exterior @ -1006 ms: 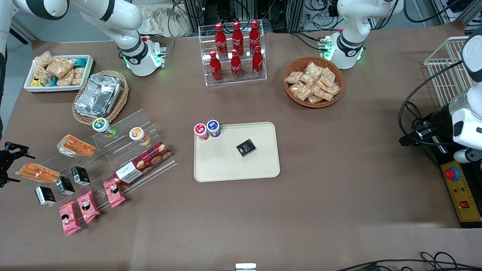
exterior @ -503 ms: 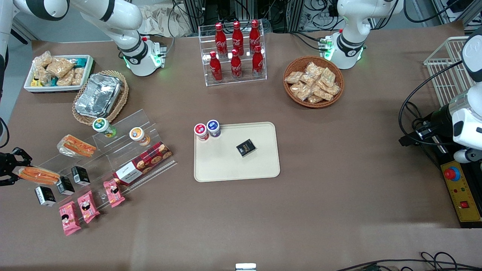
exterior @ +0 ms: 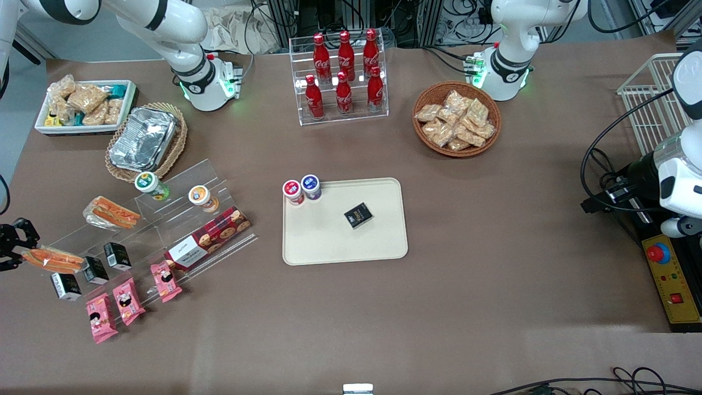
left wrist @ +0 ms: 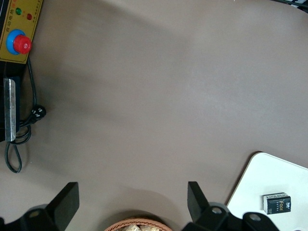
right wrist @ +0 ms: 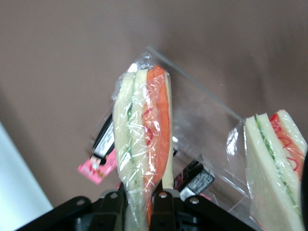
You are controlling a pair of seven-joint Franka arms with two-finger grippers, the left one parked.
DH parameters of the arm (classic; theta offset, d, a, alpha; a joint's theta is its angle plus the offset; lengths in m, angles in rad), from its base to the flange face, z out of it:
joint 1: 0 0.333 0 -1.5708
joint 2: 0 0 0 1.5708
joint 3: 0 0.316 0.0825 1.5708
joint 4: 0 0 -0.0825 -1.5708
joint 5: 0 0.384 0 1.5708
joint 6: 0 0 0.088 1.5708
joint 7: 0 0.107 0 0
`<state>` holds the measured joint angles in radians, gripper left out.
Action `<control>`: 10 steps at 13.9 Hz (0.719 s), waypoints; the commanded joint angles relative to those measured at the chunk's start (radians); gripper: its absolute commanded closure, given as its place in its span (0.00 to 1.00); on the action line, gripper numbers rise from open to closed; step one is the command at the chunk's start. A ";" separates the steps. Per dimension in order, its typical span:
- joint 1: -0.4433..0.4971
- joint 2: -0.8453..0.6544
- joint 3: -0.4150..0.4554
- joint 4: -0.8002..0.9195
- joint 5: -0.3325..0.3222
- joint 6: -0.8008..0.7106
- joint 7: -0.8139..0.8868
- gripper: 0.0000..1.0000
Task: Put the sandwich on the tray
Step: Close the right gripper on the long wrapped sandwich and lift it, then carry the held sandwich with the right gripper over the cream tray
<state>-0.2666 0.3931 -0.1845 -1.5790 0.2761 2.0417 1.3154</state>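
Note:
The slim clear-wrapped sandwich (exterior: 53, 259) with orange and green stripes lies at the end of the clear stepped stand (exterior: 164, 219), toward the working arm's end of the table. My right gripper (exterior: 23, 253) is shut on one end of it. In the right wrist view the black fingers (right wrist: 162, 208) press both faces of the sandwich (right wrist: 143, 139), with the gripper (right wrist: 139, 208) at its narrow end. The cream tray (exterior: 329, 244) lies flat at the table's middle, well apart from the gripper. It carries a small black box (exterior: 358, 214) and shows partly in the left wrist view as the tray (left wrist: 262, 175).
A chunkier wrapped sandwich (exterior: 109, 213) sits on the stand, farther from the front camera. Black boxes (exterior: 95, 269), pink packets (exterior: 127, 300) and a cookie box (exterior: 208, 237) lie close by. Two capped cups (exterior: 301, 189) stand at the tray's corner. A foil tray (exterior: 142, 138) rests in a basket.
My gripper has moved in over the sandwich's end and shut on it. The sandwich has shifted slightly toward the front camera.

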 commanded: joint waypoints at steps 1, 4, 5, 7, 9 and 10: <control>0.023 -0.066 -0.001 -0.009 0.017 -0.038 -0.201 0.94; 0.038 -0.123 0.008 -0.003 0.020 -0.135 -0.440 0.94; 0.058 -0.140 0.013 0.002 0.006 -0.170 -0.511 0.94; 0.081 -0.145 0.013 0.049 -0.032 -0.248 -0.565 0.94; 0.136 -0.148 0.023 0.094 -0.072 -0.328 -0.570 0.93; 0.174 -0.152 0.023 0.111 -0.101 -0.357 -0.565 0.93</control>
<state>-0.1480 0.2413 -0.1633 -1.5184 0.2288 1.7480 0.7598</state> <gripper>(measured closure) 0.819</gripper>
